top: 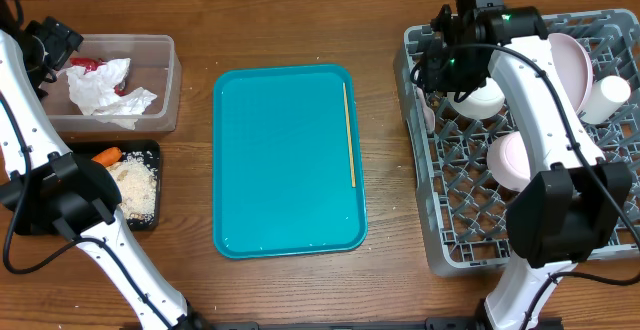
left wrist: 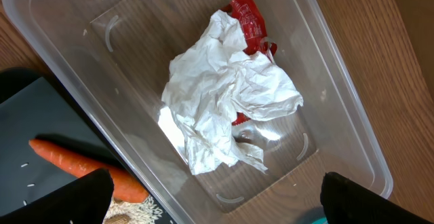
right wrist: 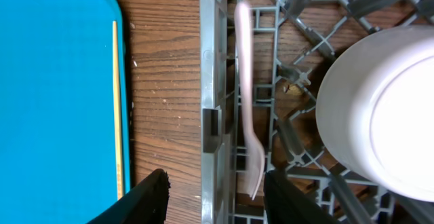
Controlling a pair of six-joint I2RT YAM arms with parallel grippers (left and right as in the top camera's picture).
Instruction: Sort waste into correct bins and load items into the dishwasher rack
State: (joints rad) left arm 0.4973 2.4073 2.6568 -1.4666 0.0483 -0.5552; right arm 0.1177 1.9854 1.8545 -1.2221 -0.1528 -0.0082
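Observation:
A single wooden chopstick (top: 350, 133) lies along the right side of the teal tray (top: 285, 160); it also shows in the right wrist view (right wrist: 117, 108). My right gripper (top: 437, 58) is open and empty above the left wall of the grey dishwasher rack (top: 420, 170), where a pink spoon (right wrist: 248, 102) rests inside. The rack holds pink and white bowls and cups (top: 560, 65). My left gripper (top: 45, 45) is open and empty above the clear bin (top: 170, 80), which holds crumpled white paper (left wrist: 224, 95) and a red wrapper (left wrist: 247, 20).
A black bin (top: 150, 150) at the left front holds a carrot (left wrist: 74, 163) and rice (top: 135, 185). Bare wooden table (top: 385, 120) lies between tray and rack.

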